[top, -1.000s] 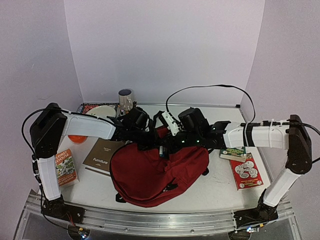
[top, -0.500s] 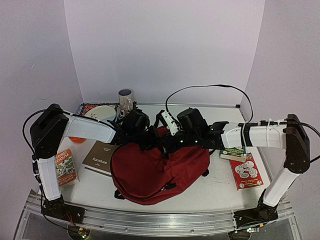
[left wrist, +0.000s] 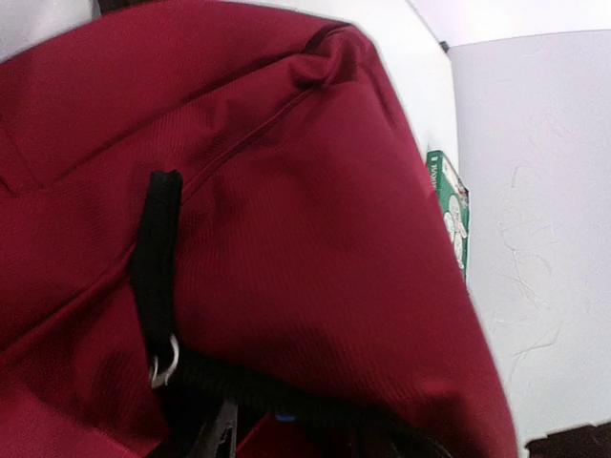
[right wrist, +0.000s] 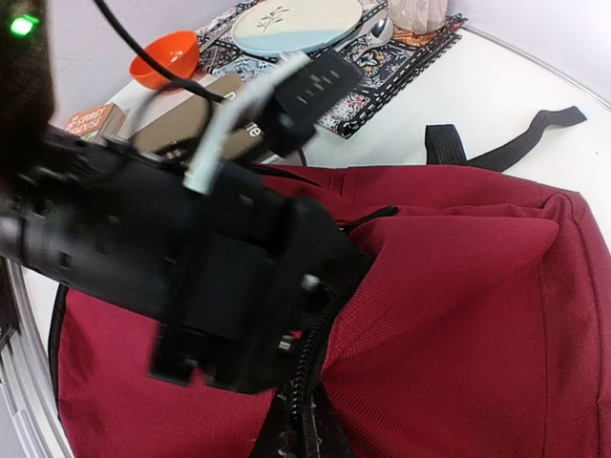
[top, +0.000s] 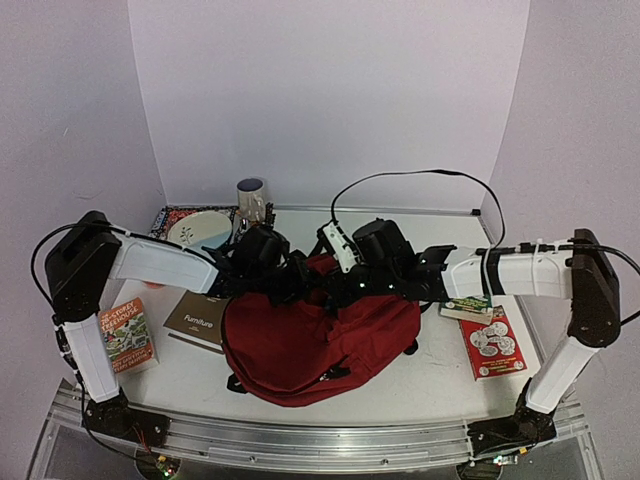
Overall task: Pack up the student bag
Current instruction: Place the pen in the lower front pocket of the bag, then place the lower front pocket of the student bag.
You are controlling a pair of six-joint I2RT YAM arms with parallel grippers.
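Note:
The student bag [top: 320, 345], dark red with black straps, lies in the middle of the table, its top towards the back. Both grippers meet at its top zip opening. My left gripper [top: 292, 282] comes in from the left; in the left wrist view red fabric [left wrist: 315, 239] drapes over it and only a sliver of one finger [left wrist: 221, 434] shows under the black zip rim. My right gripper [top: 338, 288] comes in from the right; in its wrist view the zip tape [right wrist: 307, 401] runs down between its jaws, with the left gripper's black body [right wrist: 220, 286] just beyond.
A brown book [top: 205, 308] and a colourful book [top: 125, 335] lie left of the bag. A plate [top: 200, 230], placemat [top: 170, 214] and mug [top: 250, 198] sit at the back left, an orange bowl [right wrist: 164, 57] nearby. A green book [top: 465, 306] and red book [top: 492, 342] lie right.
My left arm has swung lower and to the left, and its gripper has shifted slightly left. The bag has stayed almost where it was. The right gripper has stayed at the zip.

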